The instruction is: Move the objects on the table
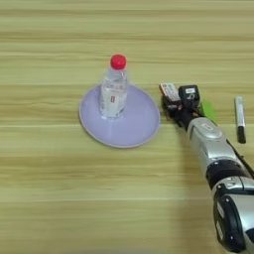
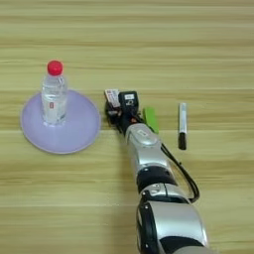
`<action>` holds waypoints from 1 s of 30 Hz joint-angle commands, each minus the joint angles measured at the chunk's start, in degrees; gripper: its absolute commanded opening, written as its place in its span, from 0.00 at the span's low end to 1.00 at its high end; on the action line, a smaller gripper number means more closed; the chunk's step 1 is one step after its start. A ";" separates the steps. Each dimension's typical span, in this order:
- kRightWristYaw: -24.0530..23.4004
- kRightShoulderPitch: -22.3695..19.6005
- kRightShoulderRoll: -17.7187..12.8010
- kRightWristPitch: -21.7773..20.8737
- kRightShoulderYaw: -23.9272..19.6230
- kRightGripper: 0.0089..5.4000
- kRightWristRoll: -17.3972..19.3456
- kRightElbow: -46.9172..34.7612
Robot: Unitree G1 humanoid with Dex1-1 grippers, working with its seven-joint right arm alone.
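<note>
The silver arm (image 2: pixel 154 198) fills the lower right of the frame and reaches up toward the middle, ending in the black fingers (image 1: pixel 173 104) just right of the plate (image 1: pixel 141 131). The fingers sit at the red-and-white box (image 1: pixel 169 91), which shows at their upper left tip; they appear closed on it, though the dark wrist block hides the contact, so I cannot tell for sure whether it is gripped or only touched. Whether the box rests on the bench or is lifted off it is also unclear.

The green block (image 2: pixel 151 119) lies on the bench (image 1: pixel 49 198) just right of the arm, partly hidden by it in the left eye view. Further right, well apart from the block, the pen (image 2: pixel 182 126) lies nearly upright in the frame with its black end toward the bottom.

At centre left, the lilac plate rests flat on the bench. The bottle (image 1: pixel 113 92) stands upright on the plate's upper left part, its red cap on top and a small label on its side. The plate's right rim is near the fingers but not touching them.
</note>
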 commanded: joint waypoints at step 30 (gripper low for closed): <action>0.57 15.74 3.25 16.41 6.64 0.39 -0.07 -51.17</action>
